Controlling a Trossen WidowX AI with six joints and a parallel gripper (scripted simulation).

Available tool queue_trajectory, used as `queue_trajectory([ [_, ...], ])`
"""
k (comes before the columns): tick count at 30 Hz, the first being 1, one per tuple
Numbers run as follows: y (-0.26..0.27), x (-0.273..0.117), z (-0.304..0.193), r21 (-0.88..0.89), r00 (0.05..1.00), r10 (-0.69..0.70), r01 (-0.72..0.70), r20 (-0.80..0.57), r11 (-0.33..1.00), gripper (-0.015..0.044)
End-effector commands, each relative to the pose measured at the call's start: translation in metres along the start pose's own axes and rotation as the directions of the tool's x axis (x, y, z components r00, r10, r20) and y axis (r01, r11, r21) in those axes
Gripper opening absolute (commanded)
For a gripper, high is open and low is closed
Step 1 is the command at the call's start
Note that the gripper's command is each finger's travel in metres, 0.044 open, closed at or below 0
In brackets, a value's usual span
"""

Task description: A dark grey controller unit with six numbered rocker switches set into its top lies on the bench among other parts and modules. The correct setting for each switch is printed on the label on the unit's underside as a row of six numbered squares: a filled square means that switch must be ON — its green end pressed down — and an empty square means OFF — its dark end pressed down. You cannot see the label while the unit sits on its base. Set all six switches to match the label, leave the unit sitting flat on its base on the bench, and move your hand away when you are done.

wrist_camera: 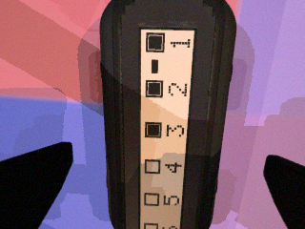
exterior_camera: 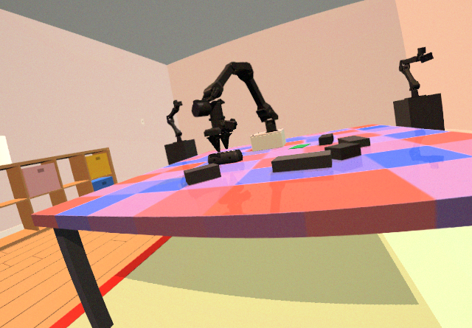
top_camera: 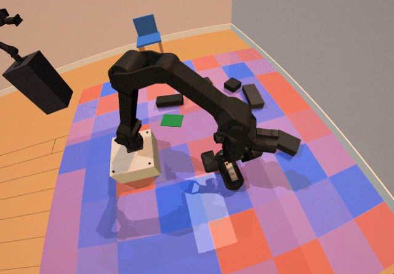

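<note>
The dark grey controller unit (top_camera: 236, 185) (exterior_camera: 229, 158) (wrist_camera: 126, 119) lies upside down on the bench, label up. The label (top_camera: 233, 173) (wrist_camera: 167, 110) shows filled squares at 1, 2 and 3 and empty squares at 4 and 5 in the wrist view. Square 6 is cut off by the frame; only its top outline shows there. A small dark bar sits between squares 1 and 2. The rocker switches are hidden underneath. My gripper (exterior_camera: 223, 149) (wrist_camera: 167, 157) is open and empty, pointing down just above the unit, one finger to each side of it in the wrist view.
The pale base box (top_camera: 130, 164) (exterior_camera: 265, 142) carries the arm. A dark block (top_camera: 291, 143) (exterior_camera: 201, 174) lies beyond the unit. Several more dark blocks, including a long one (top_camera: 253, 96) (exterior_camera: 301, 161), lie farther off. A flat green square (top_camera: 172, 120) (exterior_camera: 300, 147) lies near the base.
</note>
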State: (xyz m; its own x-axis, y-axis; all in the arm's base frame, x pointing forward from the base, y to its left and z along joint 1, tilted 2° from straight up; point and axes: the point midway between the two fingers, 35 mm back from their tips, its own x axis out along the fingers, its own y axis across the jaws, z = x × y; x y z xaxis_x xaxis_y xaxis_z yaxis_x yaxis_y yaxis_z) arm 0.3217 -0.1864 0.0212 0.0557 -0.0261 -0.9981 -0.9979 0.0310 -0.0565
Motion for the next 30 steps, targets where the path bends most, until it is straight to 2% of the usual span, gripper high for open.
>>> queue_trajectory([
  [1,0.001,-0.001,0.001,0.006,1.0,0.001,-0.001,0.001,1.0,0.044],
  [9,0.001,-0.001,0.001,0.006,1.0,0.001,-0.001,0.001,1.0,0.044],
  [12,0.002,-0.002,0.001,0.05,1.0,-0.008,0.008,0.002,0.999,0.0361],
  [17,0.009,-0.01,-0.002,0.366,0.997,-0.071,0.064,0.005,0.929,0.023],
  [21,0.015,-0.017,-0.004,0.598,0.992,-0.124,0.096,0.005,0.795,0.0125],
  [26,0.023,-0.025,-0.006,0.827,0.982,-0.189,0.105,0.002,0.553,0.0],
  [30,0.029,-0.03,-0.007,0.945,0.971,-0.24,0.082,-0.004,0.318,0.0],
])
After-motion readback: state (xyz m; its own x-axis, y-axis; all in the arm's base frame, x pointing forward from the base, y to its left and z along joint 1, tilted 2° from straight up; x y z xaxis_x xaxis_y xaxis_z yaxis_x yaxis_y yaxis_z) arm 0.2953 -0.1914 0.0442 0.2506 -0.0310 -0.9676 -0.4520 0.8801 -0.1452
